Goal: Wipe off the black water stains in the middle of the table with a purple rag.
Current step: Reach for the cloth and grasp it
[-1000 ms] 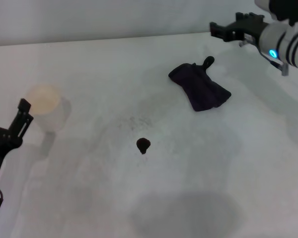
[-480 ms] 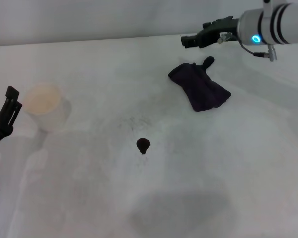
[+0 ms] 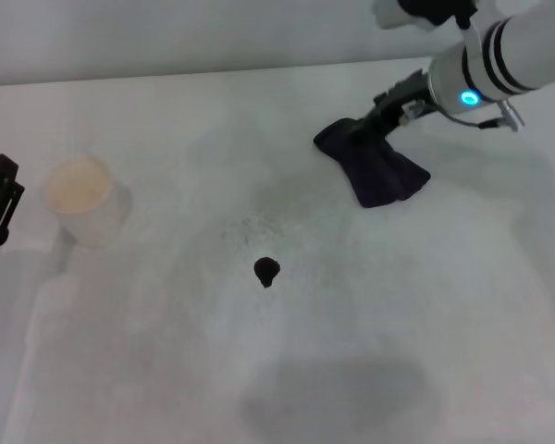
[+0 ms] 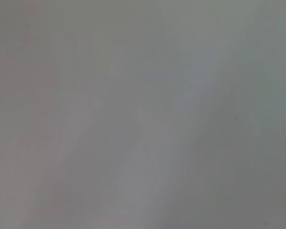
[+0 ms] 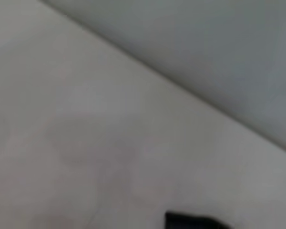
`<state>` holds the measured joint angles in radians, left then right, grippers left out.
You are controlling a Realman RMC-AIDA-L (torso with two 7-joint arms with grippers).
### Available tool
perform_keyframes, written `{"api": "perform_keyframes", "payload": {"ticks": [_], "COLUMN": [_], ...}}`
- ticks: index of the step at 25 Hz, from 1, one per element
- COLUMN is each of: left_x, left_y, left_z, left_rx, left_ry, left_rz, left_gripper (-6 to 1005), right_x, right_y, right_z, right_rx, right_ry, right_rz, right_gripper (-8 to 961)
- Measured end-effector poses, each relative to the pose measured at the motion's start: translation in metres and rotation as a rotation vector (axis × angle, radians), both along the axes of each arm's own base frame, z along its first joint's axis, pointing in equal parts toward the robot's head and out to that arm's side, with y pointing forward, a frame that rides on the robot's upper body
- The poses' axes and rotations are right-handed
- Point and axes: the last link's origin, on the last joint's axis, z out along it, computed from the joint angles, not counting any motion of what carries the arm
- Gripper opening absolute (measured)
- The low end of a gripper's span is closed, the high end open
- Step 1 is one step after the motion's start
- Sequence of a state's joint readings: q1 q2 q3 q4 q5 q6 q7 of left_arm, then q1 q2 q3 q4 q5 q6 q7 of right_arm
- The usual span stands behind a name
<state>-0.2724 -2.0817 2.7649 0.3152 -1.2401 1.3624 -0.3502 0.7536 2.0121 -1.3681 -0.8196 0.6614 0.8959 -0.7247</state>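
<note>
The purple rag [image 3: 377,169] lies bunched on the white table [image 3: 416,305] at the back right. My right gripper [image 3: 368,122] hangs right at the rag's far end, by its loop corner; I cannot tell whether it touches the cloth. The black water stain [image 3: 266,270], a small teardrop blot, sits in the middle of the table, well apart from the rag. My left gripper [image 3: 1,196] is at the far left edge of the head view, away from both. The left wrist view shows only blank grey.
A white paper cup [image 3: 83,198] stands at the left, close to my left gripper. Faint grey speckles [image 3: 250,227] lie just behind the stain. The table's back edge [image 3: 213,72] meets a pale wall.
My right arm has swung down and in from above the table's back edge to the rag's far end. My left gripper has drawn back towards the left edge of the view.
</note>
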Motion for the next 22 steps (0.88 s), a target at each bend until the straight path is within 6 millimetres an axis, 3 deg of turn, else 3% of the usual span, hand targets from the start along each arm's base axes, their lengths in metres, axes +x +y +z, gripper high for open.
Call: {"api": "perform_keyframes", "payload": {"ticks": [15,22], "left_x": [0.006,0.009], "left_y": [0.014,0.016], "left_z": [0.002,0.001], "left_rx": [-0.007,-0.015], "left_ry": [0.03,0.036], "left_rz": [-0.038,-0.052], "left_gripper": [887,887], "right_x": [0.034,0.036], "right_y": [-0.013,-0.015], "right_z": [-0.005,-0.009], "right_rx": [0.014,0.01], "right_ry": [-0.011,-0.004], "right_rz": [-0.073,-0.084], "right_gripper": [825,824]}}
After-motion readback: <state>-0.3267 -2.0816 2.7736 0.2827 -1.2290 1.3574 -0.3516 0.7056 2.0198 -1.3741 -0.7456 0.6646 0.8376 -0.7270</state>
